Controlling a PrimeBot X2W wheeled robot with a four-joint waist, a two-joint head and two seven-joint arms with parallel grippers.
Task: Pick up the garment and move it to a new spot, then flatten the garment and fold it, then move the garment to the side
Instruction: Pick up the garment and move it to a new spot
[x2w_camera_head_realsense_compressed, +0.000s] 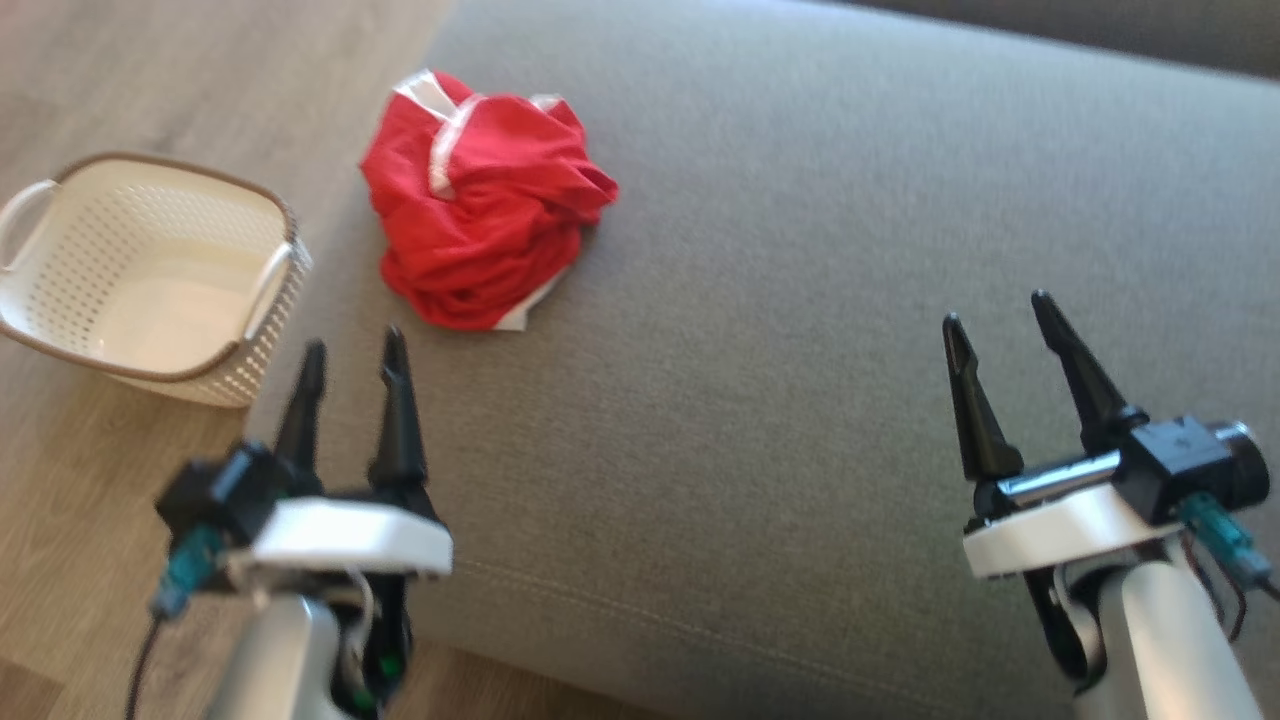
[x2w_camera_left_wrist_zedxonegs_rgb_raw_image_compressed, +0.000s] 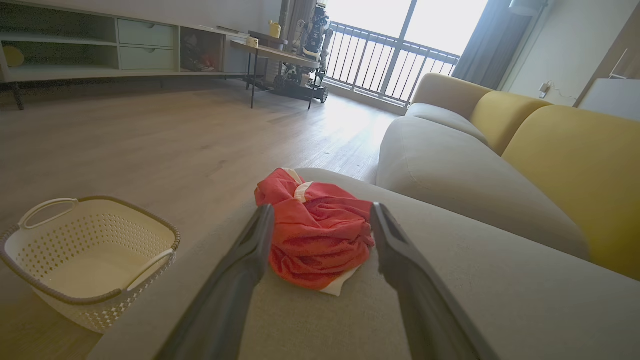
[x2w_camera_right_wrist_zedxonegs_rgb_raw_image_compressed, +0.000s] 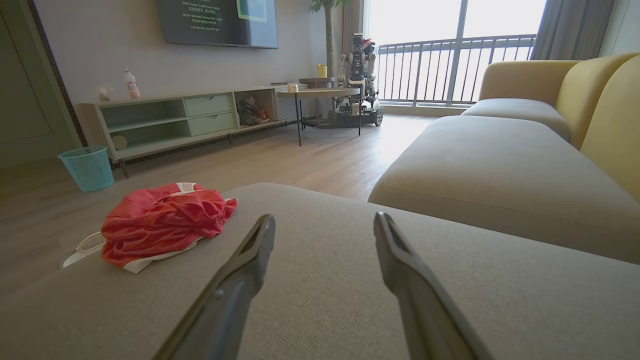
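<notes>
A crumpled red garment (x2w_camera_head_realsense_compressed: 485, 195) with white trim lies in a heap near the left end of the grey sofa cushion (x2w_camera_head_realsense_compressed: 800, 300). My left gripper (x2w_camera_head_realsense_compressed: 353, 346) is open just short of it, fingers pointing at the heap, nothing between them. In the left wrist view the garment (x2w_camera_left_wrist_zedxonegs_rgb_raw_image_compressed: 315, 232) sits straight ahead between the two fingers. My right gripper (x2w_camera_head_realsense_compressed: 995, 310) is open far to the right above bare cushion. The right wrist view has the garment (x2w_camera_right_wrist_zedxonegs_rgb_raw_image_compressed: 162, 222) off to the left.
A white perforated basket (x2w_camera_head_realsense_compressed: 150, 275) with handles stands on the wooden floor left of the cushion. Yellow backrests (x2w_camera_left_wrist_zedxonegs_rgb_raw_image_compressed: 565, 165) and a second seat cushion (x2w_camera_right_wrist_zedxonegs_rgb_raw_image_compressed: 500, 170) lie beyond. A low cabinet (x2w_camera_right_wrist_zedxonegs_rgb_raw_image_compressed: 190, 120), a side table and a teal bin (x2w_camera_right_wrist_zedxonegs_rgb_raw_image_compressed: 90, 167) stand farther off.
</notes>
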